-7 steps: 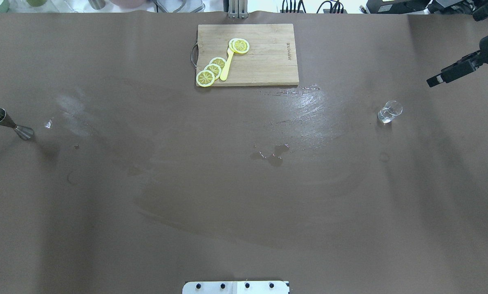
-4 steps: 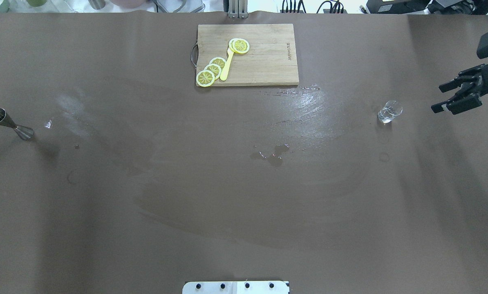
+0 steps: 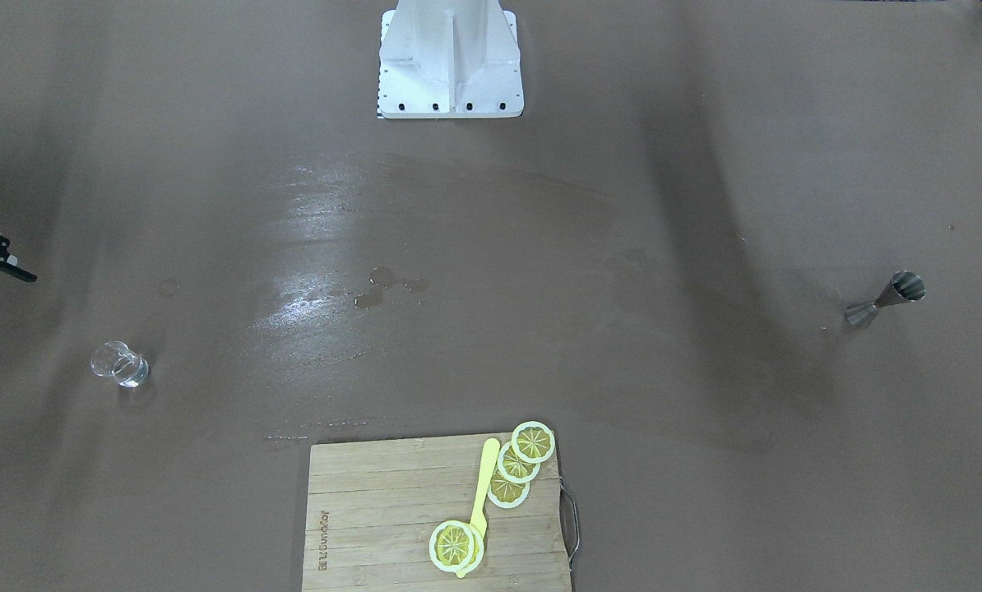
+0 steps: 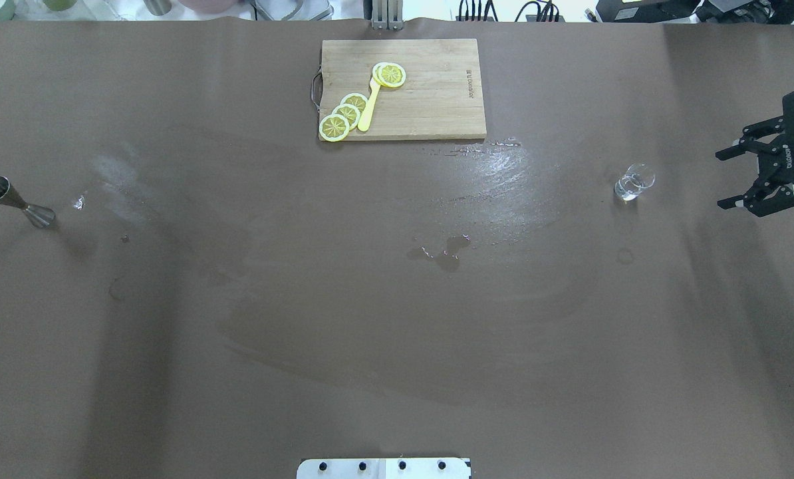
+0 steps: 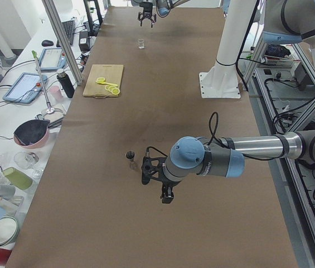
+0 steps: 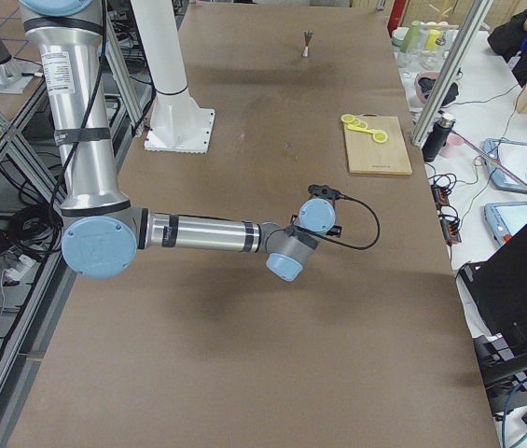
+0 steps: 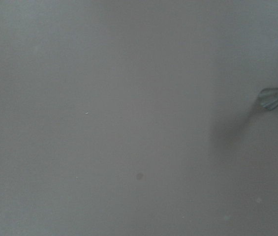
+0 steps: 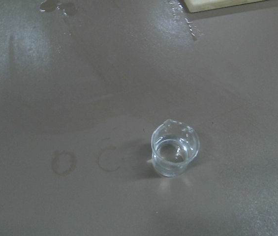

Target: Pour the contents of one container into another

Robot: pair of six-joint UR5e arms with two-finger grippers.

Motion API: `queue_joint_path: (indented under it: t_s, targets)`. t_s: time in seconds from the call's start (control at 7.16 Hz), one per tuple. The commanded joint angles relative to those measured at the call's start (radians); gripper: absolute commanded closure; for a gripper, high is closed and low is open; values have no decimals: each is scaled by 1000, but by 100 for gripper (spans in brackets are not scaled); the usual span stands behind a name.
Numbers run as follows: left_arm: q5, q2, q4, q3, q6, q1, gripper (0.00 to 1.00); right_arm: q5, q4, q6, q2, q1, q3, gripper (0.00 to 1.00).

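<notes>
A small clear glass beaker (image 4: 634, 181) holding a little water stands at the table's right; it also shows as the beaker (image 3: 119, 364) and fills the middle of the right wrist view (image 8: 174, 154). My right gripper (image 4: 721, 180) is open, level with the beaker and well to its right, apart from it, with nothing between its fingers. A steel jigger (image 4: 14, 201) stands at the far left, and again as the jigger (image 7: 274, 97). My left gripper (image 5: 156, 187) hovers near the jigger (image 5: 130, 157); it is open.
A wooden cutting board (image 4: 437, 100) at the back centre carries lemon slices (image 4: 344, 114) and a yellow pick. A small puddle (image 4: 447, 249) and wet streaks mark the middle of the brown mat. The robot's white base (image 3: 450, 57) stands at the near edge.
My right gripper has come down from the back right corner, turned, and now sits level with the beaker with its fingers spread. Beaker and jigger have not moved.
</notes>
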State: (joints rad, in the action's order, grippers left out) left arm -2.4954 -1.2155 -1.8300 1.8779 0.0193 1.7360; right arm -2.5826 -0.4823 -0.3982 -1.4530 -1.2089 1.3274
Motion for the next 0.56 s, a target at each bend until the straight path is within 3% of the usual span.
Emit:
queue_joint_path:
  t_s: [0.0,0.42]
  targets:
    - [-33,7,-308,-23,5,-62,1,25,2,-53,0,44,-28,0]
    - [36,8,-770,-118,33,-119,1,39,2,-189,51,29,-140,1]
